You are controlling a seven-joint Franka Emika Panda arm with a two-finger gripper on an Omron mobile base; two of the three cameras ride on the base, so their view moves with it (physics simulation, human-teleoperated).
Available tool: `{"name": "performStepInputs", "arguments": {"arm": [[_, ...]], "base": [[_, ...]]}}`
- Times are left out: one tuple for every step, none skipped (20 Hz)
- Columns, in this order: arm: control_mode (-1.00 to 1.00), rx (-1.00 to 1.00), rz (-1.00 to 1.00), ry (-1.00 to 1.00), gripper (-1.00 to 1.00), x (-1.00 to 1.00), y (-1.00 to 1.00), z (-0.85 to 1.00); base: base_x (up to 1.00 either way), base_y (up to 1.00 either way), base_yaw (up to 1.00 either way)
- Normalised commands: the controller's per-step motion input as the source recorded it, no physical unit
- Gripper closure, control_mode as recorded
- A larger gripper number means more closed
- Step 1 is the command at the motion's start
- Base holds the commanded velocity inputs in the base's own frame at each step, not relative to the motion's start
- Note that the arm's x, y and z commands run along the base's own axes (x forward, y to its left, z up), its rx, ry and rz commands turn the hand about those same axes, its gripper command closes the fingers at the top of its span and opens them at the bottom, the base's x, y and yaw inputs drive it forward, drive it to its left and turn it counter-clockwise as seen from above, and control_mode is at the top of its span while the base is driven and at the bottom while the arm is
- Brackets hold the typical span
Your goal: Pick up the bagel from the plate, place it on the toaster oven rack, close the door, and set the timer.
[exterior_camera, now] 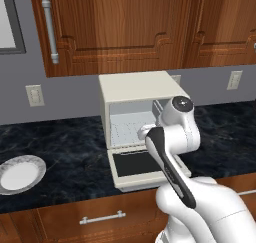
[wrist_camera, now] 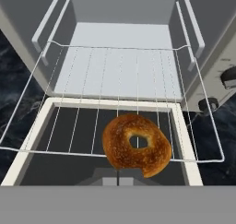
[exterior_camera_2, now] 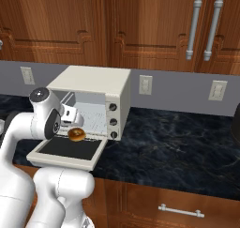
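Bagel (wrist_camera: 136,145) clamped edge-on in fingers, hanging over near edge of pulled-out rack (wrist_camera: 115,80), above open door (exterior_camera_2: 65,150); held clear for lowering onto rack. Plate (exterior_camera: 20,174) sits far left on countertop.

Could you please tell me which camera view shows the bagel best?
The hand view: the bagel appears large and whole over the toaster oven rack. The right base view shows it small; the left base view has the arm in front.
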Motion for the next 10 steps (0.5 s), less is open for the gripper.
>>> {"name": "performStepInputs", "arguments": {"arm": [[-1.00, 0.00, 0.00, 0.00, 1.00, -0.02, 0.00, 0.00], [-1.00, 0.00, 0.00, 0.00, 1.00, -0.11, 0.00, 0.00], [-1.00, 0.00, 0.00, 0.00, 1.00, -0.21, 0.00, 0.00], [-1.00, 0.00, 0.00, 0.00, 1.00, -0.22, 0.00, 0.00], [-1.00, 0.00, 0.00, 0.00, 1.00, -0.24, 0.00, 0.00], [-1.00, 0.00, 0.00, 0.00, 1.00, -0.25, 0.00, 0.00], [-1.00, 0.00, 0.00, 0.01, 1.00, -0.23, 0.00, 0.00], [-1.00, 0.00, 0.00, 0.00, 1.00, -0.16, 0.00, 0.00], [-1.00, 0.00, 0.00, 0.00, 1.00, -0.11, 0.00, 0.00], [-1.00, 0.00, 0.00, 0.00, 1.00, -0.09, 0.00, -0.04]], "base": [[0.00, 0.00, 0.00], [0.00, 0.00, 0.00], [0.00, 0.00, 0.00], [0.00, 0.00, 0.00], [0.00, 0.00, 0.00], [0.00, 0.00, 0.00], [0.00, 0.00, 0.00], [0.00, 0.00, 0.00], [0.00, 0.00, 0.00], [0.00, 0.00, 0.00]]}}
